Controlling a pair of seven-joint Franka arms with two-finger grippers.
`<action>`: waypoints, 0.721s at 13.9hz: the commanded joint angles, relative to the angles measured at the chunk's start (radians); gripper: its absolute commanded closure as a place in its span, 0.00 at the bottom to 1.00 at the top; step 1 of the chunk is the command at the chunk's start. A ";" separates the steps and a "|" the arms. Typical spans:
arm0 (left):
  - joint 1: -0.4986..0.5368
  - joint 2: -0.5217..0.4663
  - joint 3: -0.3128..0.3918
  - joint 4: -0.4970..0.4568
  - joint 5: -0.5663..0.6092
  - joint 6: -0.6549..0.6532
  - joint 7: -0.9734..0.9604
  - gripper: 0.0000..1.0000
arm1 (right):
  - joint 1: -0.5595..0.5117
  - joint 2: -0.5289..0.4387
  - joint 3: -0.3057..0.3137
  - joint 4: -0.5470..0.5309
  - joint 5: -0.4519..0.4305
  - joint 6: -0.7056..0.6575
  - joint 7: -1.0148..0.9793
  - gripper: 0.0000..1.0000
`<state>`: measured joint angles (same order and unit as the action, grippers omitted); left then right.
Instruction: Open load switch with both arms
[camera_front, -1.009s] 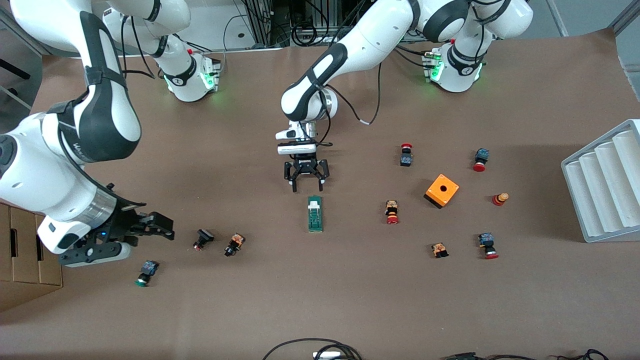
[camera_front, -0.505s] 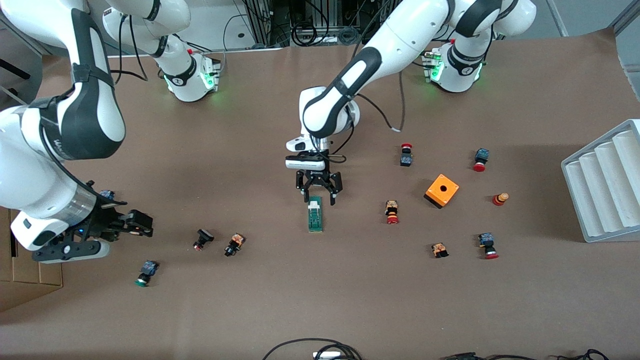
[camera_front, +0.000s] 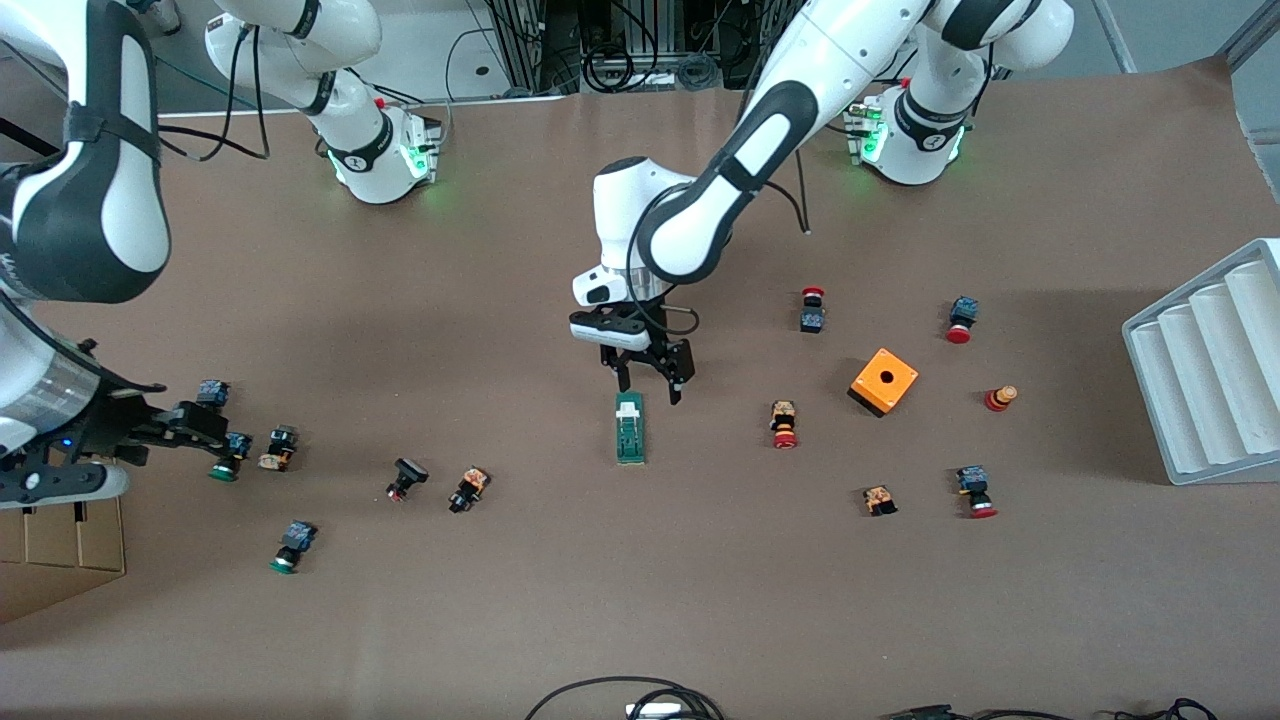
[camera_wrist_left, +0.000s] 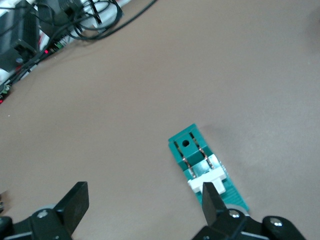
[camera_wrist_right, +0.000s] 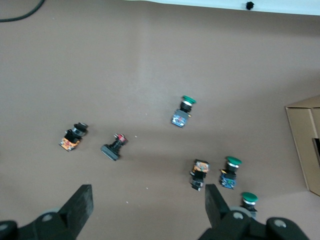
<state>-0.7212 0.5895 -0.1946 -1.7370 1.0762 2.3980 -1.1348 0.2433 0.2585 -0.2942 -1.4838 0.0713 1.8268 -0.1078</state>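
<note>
Brown paper covers the whole table (camera_front: 640, 600), with cables trailing over the edge nearest the front camera.

Near band: a green-capped push button (camera_front: 290, 545) toward the right arm's end; farther in, a loose row of small buttons (camera_front: 468, 488), and a red-capped pair (camera_front: 975, 492) toward the left arm's end.

Middle: the load switch (camera_front: 630, 427), a narrow green block lying flat with its white slider (camera_wrist_left: 207, 179) at the end farthest from the front camera. Toward the left arm's end sit an orange box (camera_front: 884, 381) and a white ribbed tray (camera_front: 1210, 365).

Left gripper (camera_front: 649, 383): fingers spread wide, holding nothing, over the slider end of the switch; in its wrist view one fingertip (camera_wrist_left: 211, 197) overlaps the slider.

Right gripper (camera_front: 165, 428): fingers apart, empty, well apart from the switch over a cluster of buttons (camera_wrist_right: 220, 175) at its own end; this arm is drawing back toward that end.

Step in hand, as judged: rising and moving away from the switch, not yet gripped. Next move likely calls for moving the open left gripper on past the block, with the right arm staying over its button cluster.
</note>
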 joint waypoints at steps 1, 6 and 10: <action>0.055 -0.082 -0.016 -0.032 -0.183 0.004 0.232 0.00 | 0.002 -0.024 0.003 -0.009 -0.001 -0.024 -0.010 0.00; 0.126 -0.174 -0.014 0.020 -0.557 -0.124 0.685 0.00 | 0.010 -0.022 0.004 -0.009 -0.002 -0.026 -0.001 0.00; 0.154 -0.223 -0.013 0.111 -0.695 -0.354 0.809 0.00 | -0.021 -0.039 0.065 -0.015 -0.016 -0.032 0.002 0.00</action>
<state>-0.5824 0.3871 -0.1953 -1.6667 0.4354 2.1321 -0.3828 0.2460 0.2479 -0.2792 -1.4846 0.0713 1.8143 -0.1106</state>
